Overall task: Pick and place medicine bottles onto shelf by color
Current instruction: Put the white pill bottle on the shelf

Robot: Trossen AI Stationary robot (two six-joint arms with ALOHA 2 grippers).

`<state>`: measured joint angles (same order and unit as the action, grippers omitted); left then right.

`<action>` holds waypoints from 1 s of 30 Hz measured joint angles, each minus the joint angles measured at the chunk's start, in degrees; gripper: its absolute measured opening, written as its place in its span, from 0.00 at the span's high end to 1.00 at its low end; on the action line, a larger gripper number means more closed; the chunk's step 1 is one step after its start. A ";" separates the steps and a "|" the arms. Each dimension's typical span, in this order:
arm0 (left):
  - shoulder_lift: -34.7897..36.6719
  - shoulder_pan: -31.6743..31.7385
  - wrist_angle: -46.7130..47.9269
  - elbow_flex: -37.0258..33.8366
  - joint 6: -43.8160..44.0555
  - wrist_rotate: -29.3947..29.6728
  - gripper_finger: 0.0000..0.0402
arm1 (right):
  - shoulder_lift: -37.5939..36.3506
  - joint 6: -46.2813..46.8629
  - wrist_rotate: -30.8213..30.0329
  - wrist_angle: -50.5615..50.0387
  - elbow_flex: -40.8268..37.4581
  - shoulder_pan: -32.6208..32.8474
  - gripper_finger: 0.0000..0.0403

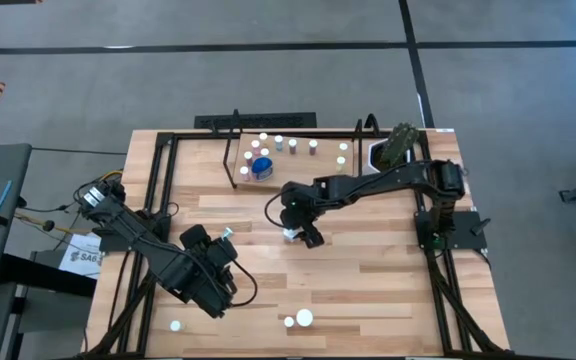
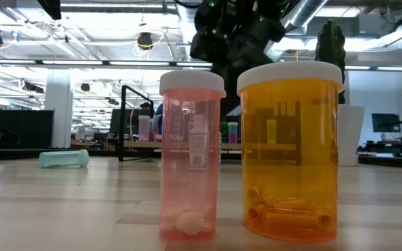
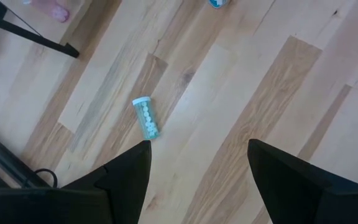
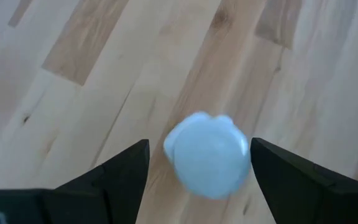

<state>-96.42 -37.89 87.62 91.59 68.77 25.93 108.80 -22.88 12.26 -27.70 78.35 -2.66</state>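
A white-capped bottle [image 4: 207, 155] stands on the table mid-centre; it also shows in the high view [image 1: 290, 235]. My right gripper [image 4: 201, 146] is open above it, one finger on either side of the cap, apart from it. My left gripper [image 3: 197, 149] is open and empty at the table's left-centre [image 1: 220, 252]. Just ahead of it a teal bottle [image 3: 145, 118] lies on its side on the table. The shelf [image 1: 298, 160] at the far edge holds several small bottles and the larger blue one [image 1: 262, 167].
A pink bottle [image 2: 190, 153] and a wider orange bottle [image 2: 290, 150] stand by the near edge, with another small bottle [image 1: 175, 325] to their left. A potted plant [image 1: 398, 145] stands at the far right. Black frame rails run along both table sides.
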 joint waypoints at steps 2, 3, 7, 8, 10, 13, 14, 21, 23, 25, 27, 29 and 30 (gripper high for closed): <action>-0.04 -0.01 -0.11 0.00 0.00 -0.01 0.37 | 0.89 -0.08 0.08 0.90 0.02 0.00 0.25; -0.04 0.00 -0.04 0.01 0.00 -0.04 0.37 | 1.24 -0.08 0.10 1.07 0.02 0.00 0.25; -0.04 0.09 0.17 0.02 0.00 -0.07 0.37 | 2.00 -0.08 0.10 1.47 0.02 -0.07 0.25; -0.04 0.13 0.26 0.02 0.00 -0.07 0.37 | 2.00 -0.08 0.10 1.30 0.02 -0.09 0.25; -0.04 0.32 0.30 0.02 -0.16 -0.07 0.37 | 2.00 -0.06 0.10 1.41 0.09 -0.11 0.25; -0.04 0.58 0.33 0.02 -0.34 -0.07 0.37 | 2.00 -0.06 0.10 1.28 0.09 -0.11 0.27; -0.04 0.64 0.33 0.02 -0.61 -0.07 0.37 | 2.00 -0.06 0.10 1.19 0.09 -0.11 0.29; -0.04 0.66 0.34 0.02 -1.07 -0.04 0.37 | 1.96 0.07 0.19 0.99 0.15 -0.11 0.49; -0.04 0.66 0.34 0.02 -1.07 -0.04 0.37 | 1.93 0.23 0.19 0.95 0.17 -0.11 0.56; -0.04 0.66 0.35 0.02 -1.07 -0.04 0.37 | 1.93 0.69 0.19 0.69 0.20 -0.11 0.60; -0.04 0.66 0.35 0.02 -1.10 -0.01 0.37 | 1.91 1.27 0.19 0.13 0.24 -0.11 0.61; -0.04 0.66 0.35 0.02 -1.66 0.14 0.37 | 1.42 1.90 0.17 -1.24 0.24 -0.30 0.60; -0.04 0.66 0.35 0.02 -1.90 0.30 0.37 | 1.11 2.12 0.17 -2.08 0.22 -0.45 0.59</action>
<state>-96.47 -37.23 87.96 91.61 66.88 26.24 109.91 -20.76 12.43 -29.78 78.57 -3.11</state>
